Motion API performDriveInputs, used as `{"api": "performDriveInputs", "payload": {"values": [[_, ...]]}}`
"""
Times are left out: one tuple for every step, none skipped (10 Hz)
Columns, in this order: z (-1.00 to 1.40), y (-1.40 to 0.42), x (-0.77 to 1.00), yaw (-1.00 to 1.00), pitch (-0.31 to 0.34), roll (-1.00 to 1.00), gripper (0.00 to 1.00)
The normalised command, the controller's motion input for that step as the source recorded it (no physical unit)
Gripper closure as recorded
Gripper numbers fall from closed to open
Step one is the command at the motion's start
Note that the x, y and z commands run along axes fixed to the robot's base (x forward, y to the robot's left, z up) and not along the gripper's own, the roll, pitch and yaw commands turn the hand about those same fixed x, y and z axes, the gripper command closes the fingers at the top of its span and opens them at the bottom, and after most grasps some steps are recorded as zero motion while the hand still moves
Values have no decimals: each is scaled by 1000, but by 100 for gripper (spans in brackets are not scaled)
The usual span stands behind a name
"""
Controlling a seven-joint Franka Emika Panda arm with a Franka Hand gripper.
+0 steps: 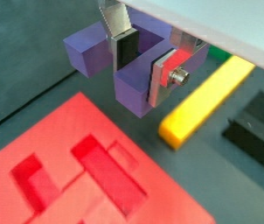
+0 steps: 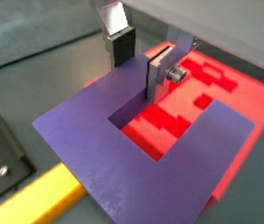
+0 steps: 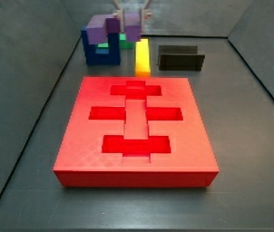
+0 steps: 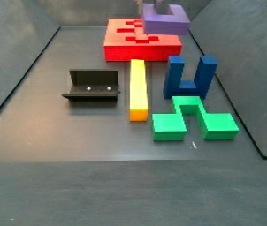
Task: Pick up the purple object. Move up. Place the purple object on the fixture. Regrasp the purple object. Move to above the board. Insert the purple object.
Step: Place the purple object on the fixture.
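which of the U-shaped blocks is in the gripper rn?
The purple object: gripper fingers clamp one prong, holding it aloft. The blue block stands on the floor; the green one lies flat.

No legible text, labels, brands or numbers on any surface. Gripper (image 1: 142, 54), closed on the purple object (image 1: 105, 54), is unmarked.

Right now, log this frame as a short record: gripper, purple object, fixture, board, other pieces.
gripper: shut on the purple object, up off the floor
purple object: held in the air, by the board's edge
fixture: empty, on the floor beside the yellow bar
board: flat, cross slots unfilled
other pieces: blue block upright; green block lying flat
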Motion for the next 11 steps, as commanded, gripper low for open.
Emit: {"api": "performDriveInputs", "payload": {"values": [[166, 31, 734, -31, -143, -869, 100], [186, 60, 757, -80, -211, -840, 100], [217, 106, 886, -177, -191, -754, 100], [200, 183, 926, -254, -171, -711, 100], [134, 234, 911, -329, -97, -594, 100], [77, 231, 891, -374, -14, -520, 100], [34, 223, 869, -411, 0, -460, 100], [43, 246, 900, -383, 0, -417, 100], [17, 294, 966, -246, 0, -403, 100], [6, 271, 991, -246, 0, -369, 100], [0, 269, 1000, -211, 0, -309, 100]]}}
